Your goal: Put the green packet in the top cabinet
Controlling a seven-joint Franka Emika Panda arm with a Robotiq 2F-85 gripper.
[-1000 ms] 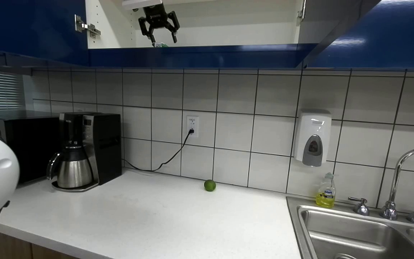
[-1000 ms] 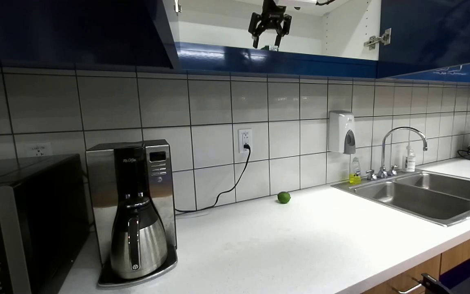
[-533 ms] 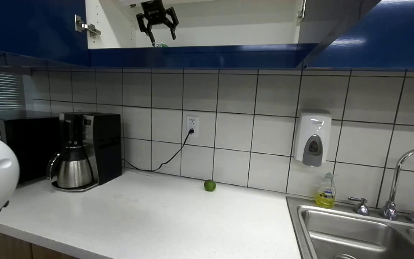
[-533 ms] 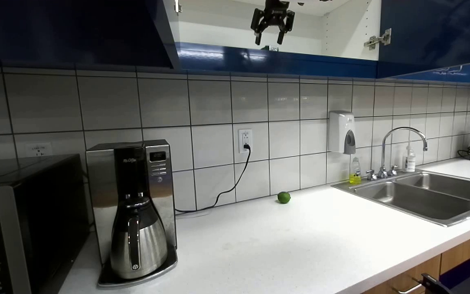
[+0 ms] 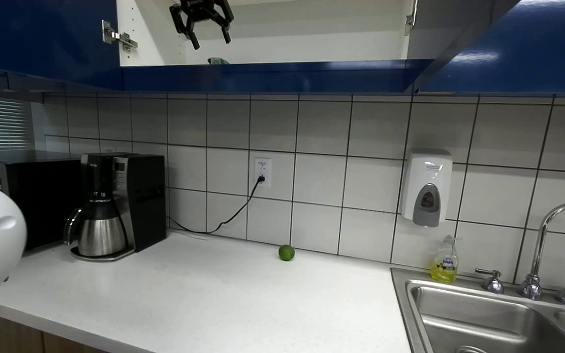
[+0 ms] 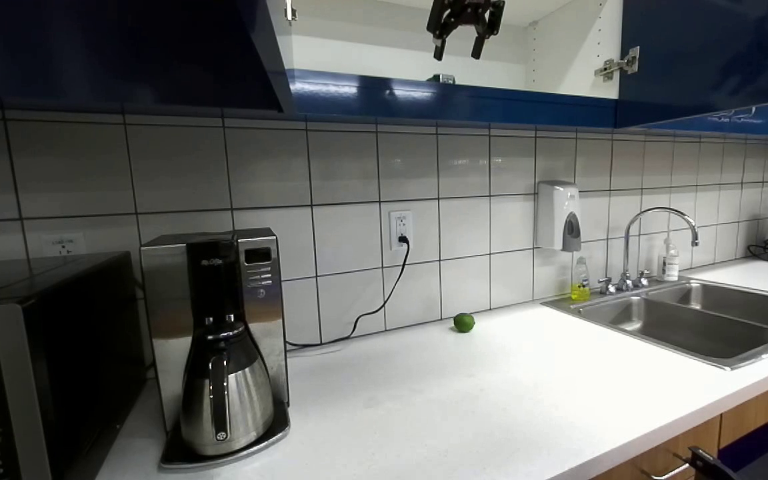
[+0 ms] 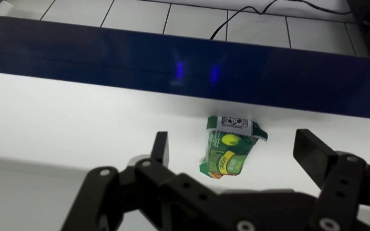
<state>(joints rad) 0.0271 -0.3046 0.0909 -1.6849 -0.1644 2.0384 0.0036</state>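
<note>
– Left first, in an exterior view: how would the green packet (image 6: 443, 79) handle?

– Light, I'd guess; the wrapper likely soft and slick, the contents brittle, since the label says crunchy; pinch gently across its middle, clear of the crimped end; but it lies inside the top cabinet (image 6: 371, 50), on its floor just behind the blue band (image 7: 124, 59), so I'd call it placed.

– And the gripper (image 6: 458, 56), a little to its right?

– Above it, spread wide, holding nothing and touching nothing; in the wrist view, one jaw, a bare gap, the packet, another gap, the other jaw.
</note>
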